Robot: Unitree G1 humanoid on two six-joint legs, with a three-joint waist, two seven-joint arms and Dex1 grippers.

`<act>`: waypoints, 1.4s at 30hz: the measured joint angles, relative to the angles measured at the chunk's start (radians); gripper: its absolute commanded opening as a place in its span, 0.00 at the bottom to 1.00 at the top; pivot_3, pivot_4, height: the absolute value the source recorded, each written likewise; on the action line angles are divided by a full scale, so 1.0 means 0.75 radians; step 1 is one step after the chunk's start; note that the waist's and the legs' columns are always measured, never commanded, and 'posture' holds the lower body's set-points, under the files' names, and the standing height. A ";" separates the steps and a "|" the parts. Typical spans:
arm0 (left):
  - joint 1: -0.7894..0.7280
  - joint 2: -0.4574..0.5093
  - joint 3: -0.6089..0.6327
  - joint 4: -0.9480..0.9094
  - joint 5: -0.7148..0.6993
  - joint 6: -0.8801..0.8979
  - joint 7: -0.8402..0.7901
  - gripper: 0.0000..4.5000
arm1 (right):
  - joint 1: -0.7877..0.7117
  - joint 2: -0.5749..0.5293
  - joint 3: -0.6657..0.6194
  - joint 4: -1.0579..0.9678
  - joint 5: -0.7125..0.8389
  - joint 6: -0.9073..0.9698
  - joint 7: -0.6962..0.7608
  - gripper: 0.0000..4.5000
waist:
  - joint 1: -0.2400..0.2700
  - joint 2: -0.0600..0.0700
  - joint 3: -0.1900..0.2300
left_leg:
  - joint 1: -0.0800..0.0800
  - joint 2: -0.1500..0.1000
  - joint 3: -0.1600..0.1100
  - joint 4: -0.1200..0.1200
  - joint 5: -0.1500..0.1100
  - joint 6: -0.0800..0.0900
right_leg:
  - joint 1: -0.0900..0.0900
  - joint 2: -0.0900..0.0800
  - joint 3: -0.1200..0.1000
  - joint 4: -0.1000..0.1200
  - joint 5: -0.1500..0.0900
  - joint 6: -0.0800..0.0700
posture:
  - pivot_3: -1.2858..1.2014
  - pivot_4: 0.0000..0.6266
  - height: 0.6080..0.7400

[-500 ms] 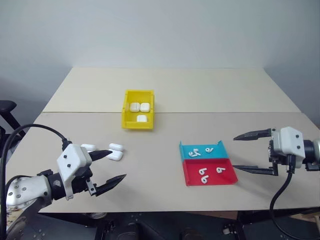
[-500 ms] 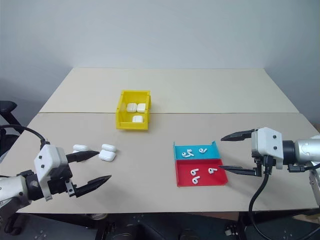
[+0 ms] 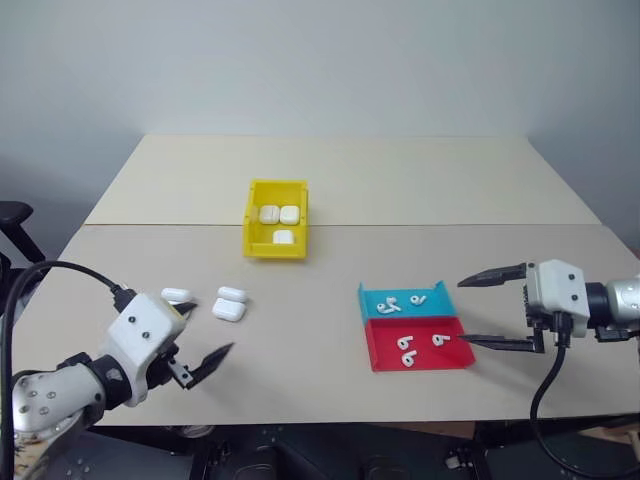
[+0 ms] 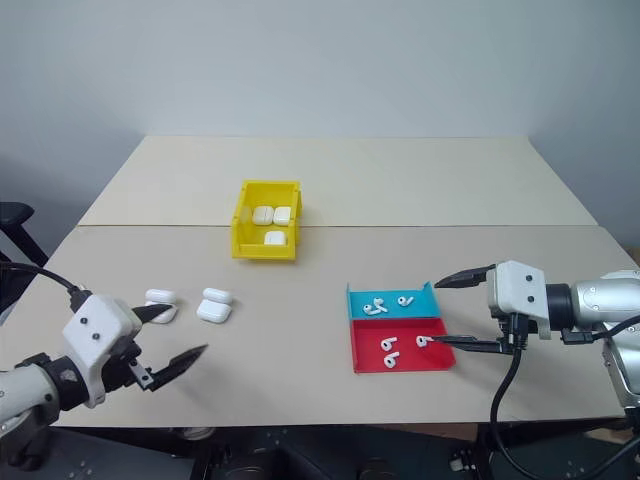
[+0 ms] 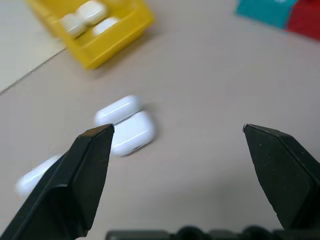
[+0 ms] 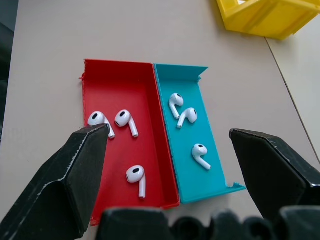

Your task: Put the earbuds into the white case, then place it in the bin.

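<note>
Earbuds [image 6: 134, 177], glossy white with short stems, lie loose.

Six white earbuds [image 6: 131, 122] in red and blue trays, white cases [image 3: 229, 310] on table, yellow bin [image 3: 252, 240] – three cases inside

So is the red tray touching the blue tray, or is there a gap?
Touching. The right wrist view shows the red tray and blue tray pressed together along one long wall, no table visible between them.

Open tabletop [image 3: 300, 330] between white cases [image 3: 229, 304] and red tray [image 3: 417, 345]; clear approach from above to both trays, blocked only by low walls.
</note>
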 measured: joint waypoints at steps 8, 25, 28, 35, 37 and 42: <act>-0.397 -0.044 -0.019 -0.076 -0.102 0.649 0.321 1.00 | -0.033 0.002 0.036 0.039 -0.019 -0.015 0.002 0.99 | 0.002 0.000 0.000 | 0.000 0.000 -0.004 0.002 0.000 0.000 | 0.001 0.001 -0.001 0.003 0.000 0.001 | 0.52 0.24 1.00; -1.032 0.440 -0.418 0.745 -0.810 1.070 0.630 1.00 | 0.094 -0.006 0.045 -0.083 -0.022 0.100 -0.064 0.99 | 0.003 -0.003 0.000 | -0.001 -0.002 -0.006 0.000 0.001 -0.002 | -0.001 0.000 -0.001 0.002 0.000 0.001 | 0.52 0.24 1.00; -1.161 0.436 -0.579 0.866 -0.822 1.070 0.704 1.00 | 0.101 -0.021 0.041 -0.091 -0.021 0.126 -0.069 0.99 | 0.005 -0.004 0.001 | -0.002 -0.002 -0.005 0.000 0.001 -0.002 | -0.001 0.000 -0.001 0.001 0.001 0.001 | 0.52 0.24 1.00; -1.319 0.292 -0.720 1.103 -0.859 1.070 0.934 1.00 | 0.113 -0.073 0.017 -0.099 -0.021 0.159 -0.071 0.99 | 0.006 -0.004 0.001 | -0.002 -0.002 -0.005 0.000 0.001 -0.002 | -0.002 0.000 -0.001 0.002 0.001 0.001 | 0.52 0.24 1.00; -1.321 0.257 -0.731 1.141 -0.866 1.070 0.991 1.00 | 0.113 -0.084 0.011 -0.098 -0.021 0.178 -0.072 0.99 | 0.004 -0.005 0.001 | -0.002 -0.002 -0.006 0.000 0.001 -0.003 | -0.002 0.000 -0.001 0.002 0.001 0.001 | 0.52 0.24 1.00; -1.357 0.192 -0.731 1.218 -0.905 1.070 1.088 1.00 | 0.103 -0.105 -0.007 -0.096 -0.020 0.203 -0.070 0.99 | 0.009 -0.005 0.001 | -0.001 -0.002 -0.006 0.001 0.002 -0.003 | -0.001 -0.001 -0.001 0.002 0.001 0.001 | 0.52 0.24 1.00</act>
